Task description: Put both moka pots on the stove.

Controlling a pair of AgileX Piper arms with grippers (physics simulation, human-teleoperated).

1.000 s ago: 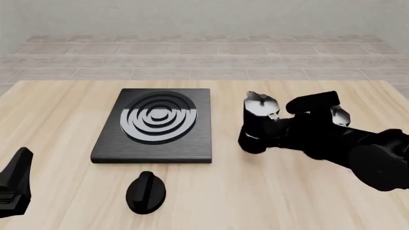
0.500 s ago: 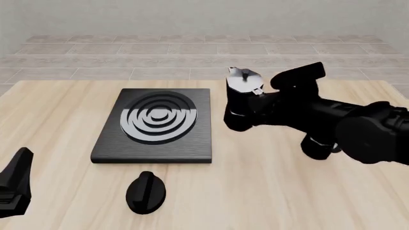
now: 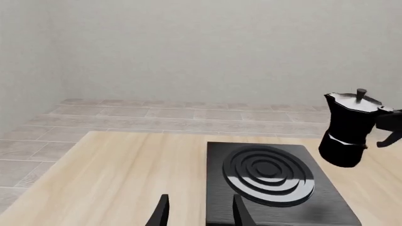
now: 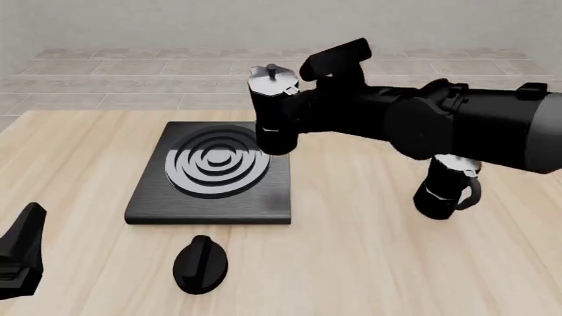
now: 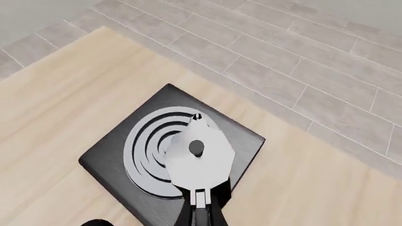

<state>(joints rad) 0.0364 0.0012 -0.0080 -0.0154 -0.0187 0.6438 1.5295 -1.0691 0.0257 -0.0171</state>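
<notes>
One moka pot [image 4: 271,112], black with a silver lid, hangs in the air over the right edge of the stove [image 4: 149,197]. My right gripper [image 4: 309,108] is shut on its side handle. The right wrist view looks down on the held moka pot's lid [image 5: 197,157], with the stove's [image 5: 103,160] burner rings beneath it. The other moka pot [image 4: 445,187] stands on the table at the right, partly hidden behind my right arm. My left gripper [image 4: 22,253] rests low at the near left, its fingers [image 3: 162,212] open and empty, facing the stove [image 3: 215,160] and the lifted pot [image 3: 349,129].
A separate black teardrop knob [image 4: 200,263] lies on the wood in front of the stove, and its edge shows in the right wrist view [image 5: 94,222]. A tiled floor and a pale wall lie beyond the table's far edge.
My right arm has lifted its moka pot and carried it left, from the table's right side to over the stove's right edge. The second pot now shows behind it. The left arm is still.
</notes>
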